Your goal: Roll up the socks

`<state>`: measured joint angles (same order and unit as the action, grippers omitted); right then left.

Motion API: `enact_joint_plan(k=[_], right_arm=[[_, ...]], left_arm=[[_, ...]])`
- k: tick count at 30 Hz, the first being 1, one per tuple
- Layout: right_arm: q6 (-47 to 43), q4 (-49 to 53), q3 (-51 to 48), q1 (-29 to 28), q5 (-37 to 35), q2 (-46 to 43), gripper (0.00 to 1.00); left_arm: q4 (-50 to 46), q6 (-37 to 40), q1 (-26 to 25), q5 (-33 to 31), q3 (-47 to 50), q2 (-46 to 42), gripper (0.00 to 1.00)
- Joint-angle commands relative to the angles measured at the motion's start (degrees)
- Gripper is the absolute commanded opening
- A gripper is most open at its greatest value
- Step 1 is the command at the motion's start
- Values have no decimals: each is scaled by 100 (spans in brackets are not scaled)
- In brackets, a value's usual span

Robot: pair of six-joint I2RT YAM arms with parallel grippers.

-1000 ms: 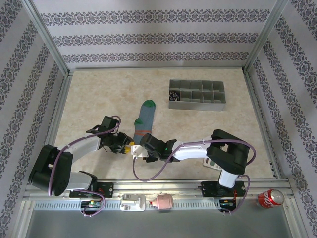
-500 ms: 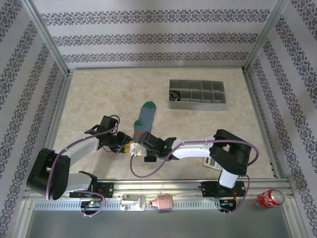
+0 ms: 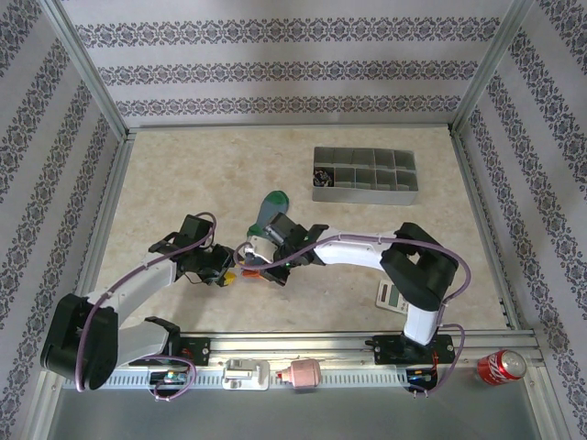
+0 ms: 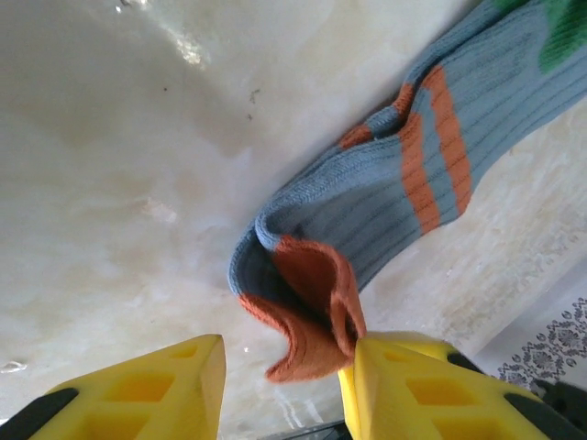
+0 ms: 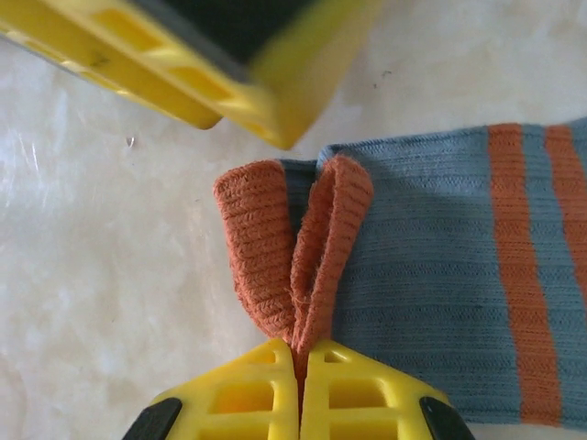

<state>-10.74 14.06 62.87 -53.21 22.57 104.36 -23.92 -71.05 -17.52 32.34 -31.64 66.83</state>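
Note:
One of the socks (image 5: pixel 431 275), blue-teal with orange stripes, an orange cuff (image 5: pixel 275 247) and a green toe (image 3: pixel 273 199), lies on the marbled table. My right gripper (image 5: pixel 298 353) is shut on the pinched, doubled-up cuff and holds it just above the table. In the top view the right gripper (image 3: pixel 261 252) sits over the sock's near end, and the sock lies mostly flat toward its toe. My left gripper (image 4: pixel 284 385) is open. The cuff (image 4: pixel 312 312) hangs between its yellow fingers (image 4: pixel 138 390) and brushes the right one.
A grey compartment tray (image 3: pixel 365 176) stands at the back right. A calculator (image 3: pixel 393 298) lies beside the right arm's base, and a red can (image 3: pixel 500 366) sits outside the rail. Patterned walls enclose the table on three sides.
The right gripper closed on the orange cuff and lifted it slightly. The left gripper opened slightly and rose a little.

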Motion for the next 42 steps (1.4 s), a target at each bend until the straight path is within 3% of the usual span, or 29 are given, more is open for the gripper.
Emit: enact_joint_plan(k=[1,6,10,21,26,31,34,37,42], right_arm=[[359,365,300,205,766,256,0],[519,598,639,443,1027,621,0],[649,718,834,543,1155,898,0],[907,759,981,628,1239,1179,0],[966,747,951,646,1328,1201,0],[965,650,887,645,1373,1167,0],[908,488,736,637,1206,1020,0],[611,223,442,557,848,632,10],[-444,-1352,-995,-14,-788,-888,55]], left_arm=[[-192,91,21,-56,-44,-190,37],[37,57,19,96,136,-224,29],[308,53,-7,136,252,-97,29],[1516,50,-165,72,424,698,43],[1891,-40,-234,-113,442,970,43],[1973,-75,-261,-337,407,1492,33],[1676,-124,-263,-472,330,1697,16],[1157,-134,-267,-576,265,1631,0],[449,-346,-248,-497,316,1307,0]])
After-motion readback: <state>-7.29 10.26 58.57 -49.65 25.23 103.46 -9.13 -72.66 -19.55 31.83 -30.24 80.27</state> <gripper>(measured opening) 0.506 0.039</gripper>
